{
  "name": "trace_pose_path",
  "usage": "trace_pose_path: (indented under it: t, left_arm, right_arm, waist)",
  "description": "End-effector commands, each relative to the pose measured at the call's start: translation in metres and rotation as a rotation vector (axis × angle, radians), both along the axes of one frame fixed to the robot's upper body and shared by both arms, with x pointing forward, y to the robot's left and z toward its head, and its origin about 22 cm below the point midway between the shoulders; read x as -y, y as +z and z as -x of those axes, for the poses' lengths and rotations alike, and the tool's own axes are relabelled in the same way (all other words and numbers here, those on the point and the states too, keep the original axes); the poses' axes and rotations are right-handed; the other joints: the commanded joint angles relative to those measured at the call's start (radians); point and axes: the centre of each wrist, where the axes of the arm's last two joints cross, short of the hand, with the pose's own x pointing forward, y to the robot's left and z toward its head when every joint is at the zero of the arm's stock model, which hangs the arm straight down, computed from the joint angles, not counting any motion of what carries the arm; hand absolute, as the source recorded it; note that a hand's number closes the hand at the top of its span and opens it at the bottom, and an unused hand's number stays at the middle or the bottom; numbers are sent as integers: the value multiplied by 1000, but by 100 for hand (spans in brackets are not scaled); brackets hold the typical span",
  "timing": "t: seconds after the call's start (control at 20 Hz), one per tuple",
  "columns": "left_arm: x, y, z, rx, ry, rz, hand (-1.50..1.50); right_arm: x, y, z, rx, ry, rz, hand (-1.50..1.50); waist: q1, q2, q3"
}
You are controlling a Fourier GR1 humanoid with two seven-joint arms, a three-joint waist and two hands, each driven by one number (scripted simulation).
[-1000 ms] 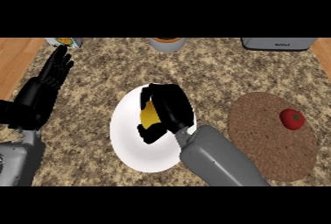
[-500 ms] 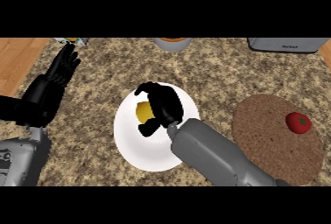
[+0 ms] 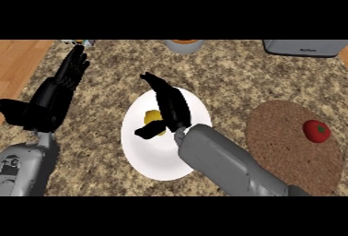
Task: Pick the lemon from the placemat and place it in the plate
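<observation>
The yellow lemon (image 3: pixel 153 117) lies on the white plate (image 3: pixel 159 159) in the middle of the counter. My right hand (image 3: pixel 170 107) is over the plate, fingers straightened and pointing away, thumb spread below the lemon; it is open and partly hides the fruit. The round brown placemat (image 3: pixel 285 152) sits to the right with a red tomato (image 3: pixel 316 130) on it. My left hand (image 3: pixel 58 90) rests open at the left, fingers up.
A grey appliance (image 3: pixel 306 47) stands at the back right edge. An orange-topped bowl (image 3: pixel 183 44) is at the back centre. A small object (image 3: pixel 78 42) shows at the back left. Wooden surface borders the counter on the left.
My right hand's fingers have straightened and let go of the lemon, which now lies on the plate. The left hand stayed at the left.
</observation>
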Motion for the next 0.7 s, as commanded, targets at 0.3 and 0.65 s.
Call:
trace_pose_path:
  t: [0.3,0.65]
  left_arm:
    - [-18,2,18,-11,36,-2,0]
    - [-24,5,16,-18,75,0,0]
  right_arm:
    - [26,0,-18,-27,-75,-323,-150]
    - [115,6,-29,-29,-97,-407,-150]
  waist:
    - [-44,-12,0]
    - [-75,-18,0]
